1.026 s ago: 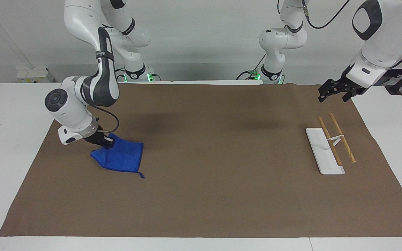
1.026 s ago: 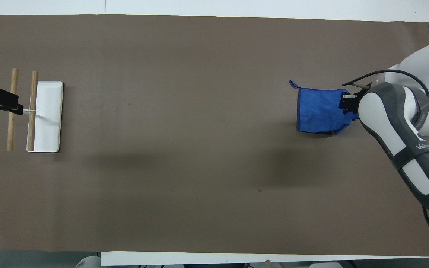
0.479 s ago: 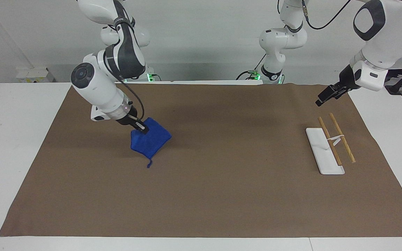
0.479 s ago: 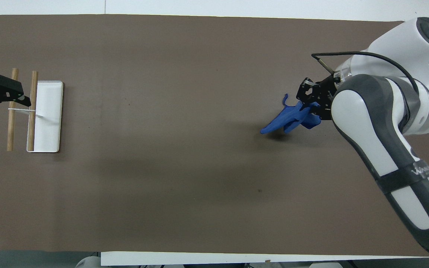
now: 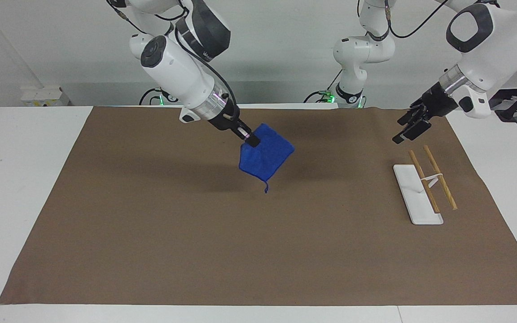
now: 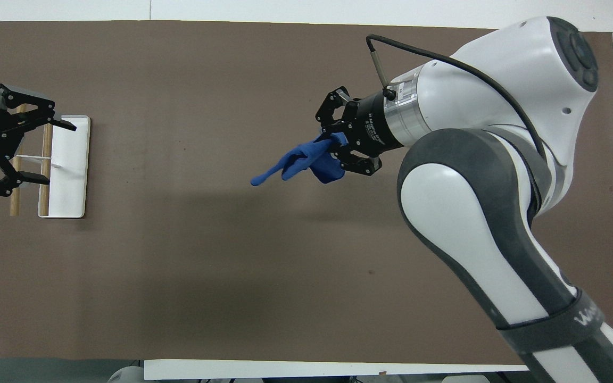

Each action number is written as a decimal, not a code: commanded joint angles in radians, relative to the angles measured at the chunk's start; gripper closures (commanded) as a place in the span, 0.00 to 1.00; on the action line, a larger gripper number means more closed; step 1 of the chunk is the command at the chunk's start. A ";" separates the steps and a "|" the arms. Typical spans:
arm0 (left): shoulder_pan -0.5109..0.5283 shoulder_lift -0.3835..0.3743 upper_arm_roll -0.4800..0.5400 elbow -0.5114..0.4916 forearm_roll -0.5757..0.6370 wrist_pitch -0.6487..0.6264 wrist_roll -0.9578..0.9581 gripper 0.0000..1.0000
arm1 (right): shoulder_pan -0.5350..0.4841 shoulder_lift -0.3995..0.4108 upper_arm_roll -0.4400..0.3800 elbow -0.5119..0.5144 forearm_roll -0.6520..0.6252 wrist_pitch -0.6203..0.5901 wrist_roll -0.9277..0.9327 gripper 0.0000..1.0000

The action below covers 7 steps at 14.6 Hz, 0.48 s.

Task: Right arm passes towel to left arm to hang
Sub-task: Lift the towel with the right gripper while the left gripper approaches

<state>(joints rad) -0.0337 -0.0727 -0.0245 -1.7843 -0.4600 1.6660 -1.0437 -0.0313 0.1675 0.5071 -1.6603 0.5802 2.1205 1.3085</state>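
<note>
Fingers of the right gripper [image 5: 250, 138] are clenched on one corner of the towel [image 5: 265, 154], which hangs in the air over the middle of the brown mat [image 5: 195, 233], its thread loop [image 5: 266, 188] dangling at the lowest corner. It looks light, soft and limp (it droops and folds from the pinch), so a second hold should probably go on a free upper edge or corner, well clear of the first. The left gripper [image 5: 410, 127] hovers with its fingers spread over the mat's edge at the left arm's end, above a white rack [image 5: 413, 197] carrying two wooden rods [image 5: 440, 178]. Nothing lies between the two grippers.
</note>
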 commanded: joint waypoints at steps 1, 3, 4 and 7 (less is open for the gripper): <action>-0.017 -0.081 -0.005 -0.134 -0.109 0.096 -0.166 0.00 | 0.013 0.046 0.103 0.016 0.043 0.206 0.160 1.00; -0.073 -0.096 -0.006 -0.161 -0.126 0.127 -0.252 0.01 | 0.057 0.064 0.129 0.014 0.043 0.385 0.285 1.00; -0.081 -0.096 -0.006 -0.162 -0.135 0.141 -0.272 0.03 | 0.066 0.084 0.154 0.014 0.043 0.470 0.329 1.00; -0.147 -0.102 -0.008 -0.191 -0.138 0.213 -0.343 0.05 | 0.068 0.098 0.194 0.011 0.043 0.547 0.359 1.00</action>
<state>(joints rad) -0.1333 -0.1383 -0.0391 -1.9165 -0.5817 1.8176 -1.3311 0.0552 0.2482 0.6736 -1.6615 0.6075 2.6456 1.6521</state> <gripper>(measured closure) 0.048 0.885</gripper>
